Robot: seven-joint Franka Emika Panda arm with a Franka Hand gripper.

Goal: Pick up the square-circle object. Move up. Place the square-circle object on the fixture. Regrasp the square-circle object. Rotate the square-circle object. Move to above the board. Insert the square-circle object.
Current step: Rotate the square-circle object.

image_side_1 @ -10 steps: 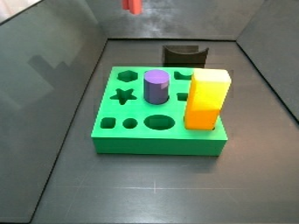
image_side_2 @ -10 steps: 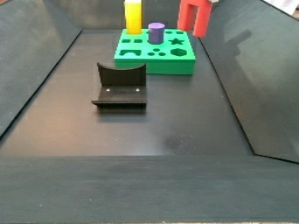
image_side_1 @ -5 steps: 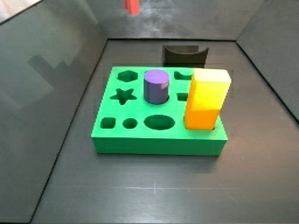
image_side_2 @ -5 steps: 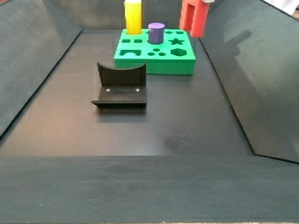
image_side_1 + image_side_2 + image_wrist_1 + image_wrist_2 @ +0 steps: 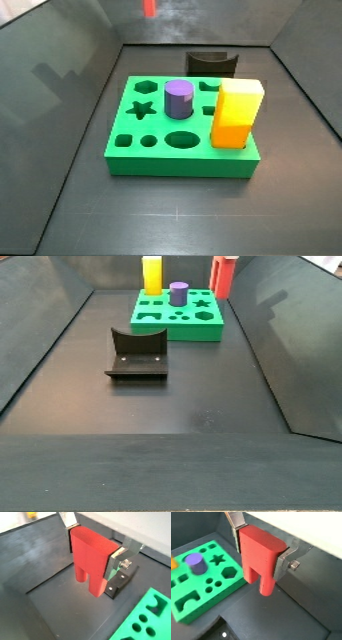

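1. Setting: a robot test cell in a lab, not a home or shop. A dark, matte floor (image 5: pixel 174 406) is boxed in by sloping grey walls (image 5: pixel 60 80).
2. Rig hardware: the fixture (image 5: pixel 136 354), a black bracket on a base plate, stands on the floor.
3. Test pieces: a green board (image 5: pixel 181 165) with shaped holes carries a purple cylinder (image 5: pixel 179 98) and a yellow block (image 5: pixel 238 114).
4. Manipulator: the pincer (image 5: pixel 93 549), silver plates above the floor, clamps the square-circle object (image 5: pixel 90 557).

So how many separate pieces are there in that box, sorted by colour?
Red: 1, the square-circle object, a forked block held in the gripper, in the air
Purple: 1, cylinder
Yellow-orange: 1, tall block
Green: 1, holed board
Black: 1, fixture
Total: 5
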